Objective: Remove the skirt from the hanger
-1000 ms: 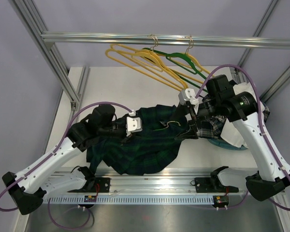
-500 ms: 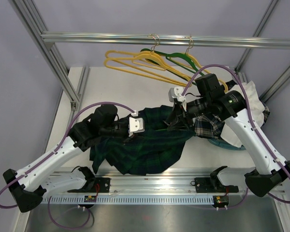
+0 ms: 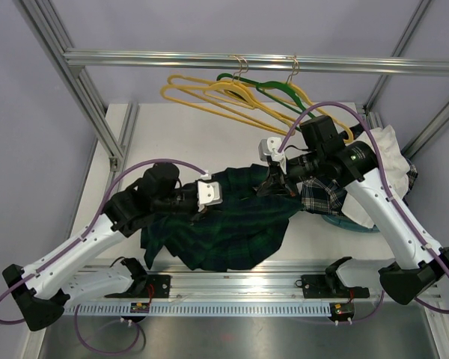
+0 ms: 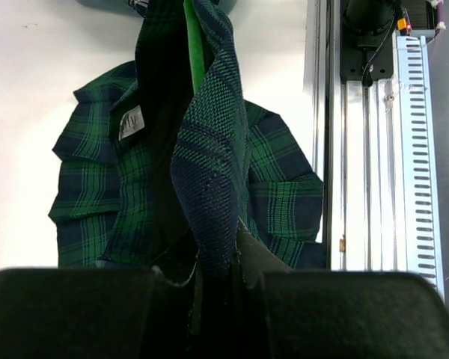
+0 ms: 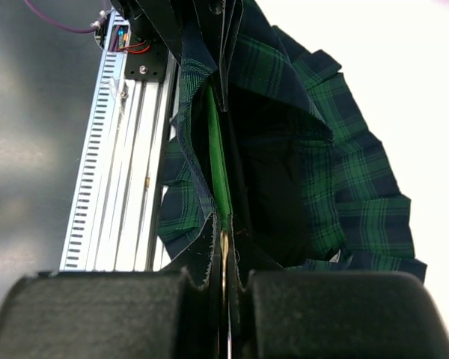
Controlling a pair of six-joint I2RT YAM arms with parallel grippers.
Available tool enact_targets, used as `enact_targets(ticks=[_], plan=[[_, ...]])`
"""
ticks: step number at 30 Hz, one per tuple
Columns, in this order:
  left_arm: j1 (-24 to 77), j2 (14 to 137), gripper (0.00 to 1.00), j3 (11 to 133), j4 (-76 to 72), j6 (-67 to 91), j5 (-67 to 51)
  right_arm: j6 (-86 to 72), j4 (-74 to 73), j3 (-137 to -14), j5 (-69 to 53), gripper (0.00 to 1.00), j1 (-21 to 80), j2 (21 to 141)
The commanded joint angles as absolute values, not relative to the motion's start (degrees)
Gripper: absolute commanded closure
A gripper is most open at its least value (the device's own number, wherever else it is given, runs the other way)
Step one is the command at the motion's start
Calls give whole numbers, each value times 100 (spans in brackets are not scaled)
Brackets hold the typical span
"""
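My right gripper [image 5: 226,280] is pinched fully closed, and between its tips I have the metal hook and green top of the hanger [image 5: 217,161], with folds of the skirt [image 5: 337,172] crowding in on both sides of it. My left gripper [image 4: 217,277] is nearly closed on a bunched ridge of the same dark green and navy plaid cloth, which rises away from my fingers [image 4: 176,265] as a taut fold with a strip of the green hanger showing along it. From above, the skirt [image 3: 232,224] is stretched between my two grippers [image 3: 202,203] [image 3: 272,185] and drapes down onto the white table [image 3: 187,134], its lower edge near the aluminium rail [image 3: 239,288] at the front. Behind my right arm lies a heap of other clothes [image 3: 329,196], and yellow and green hangers [image 3: 239,97] dangle from the overhead bar [image 3: 209,58].
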State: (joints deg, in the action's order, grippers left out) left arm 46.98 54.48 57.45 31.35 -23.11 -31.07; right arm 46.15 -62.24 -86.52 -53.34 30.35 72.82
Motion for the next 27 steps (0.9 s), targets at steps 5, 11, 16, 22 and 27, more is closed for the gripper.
enact_targets(ticks=[5, 11, 16, 22, 27], plan=[[4720, 4984, 69, 5678, 1942, -1768, -2778, 4412, -5933, -8798, -4854, 100, 3076, 7163], [4720, 4466, 22, 5678, 2065, -1241, -2163, 4903, -5985, -8754, -3782, 100, 3418, 7154], [4720, 4324, 2, 5783, 2293, -450, -1549, 5256, -5662, -8552, -2902, 100, 4102, 7093], [4720, 4798, 1, 5880, 2882, 675, -1257, 5581, -5081, -8297, -1504, 100, 4860, 7128], [4720, 5352, 1, 5985, 3040, 1975, -757, 5853, -4834, -8060, -1064, 100, 5247, 7075]])
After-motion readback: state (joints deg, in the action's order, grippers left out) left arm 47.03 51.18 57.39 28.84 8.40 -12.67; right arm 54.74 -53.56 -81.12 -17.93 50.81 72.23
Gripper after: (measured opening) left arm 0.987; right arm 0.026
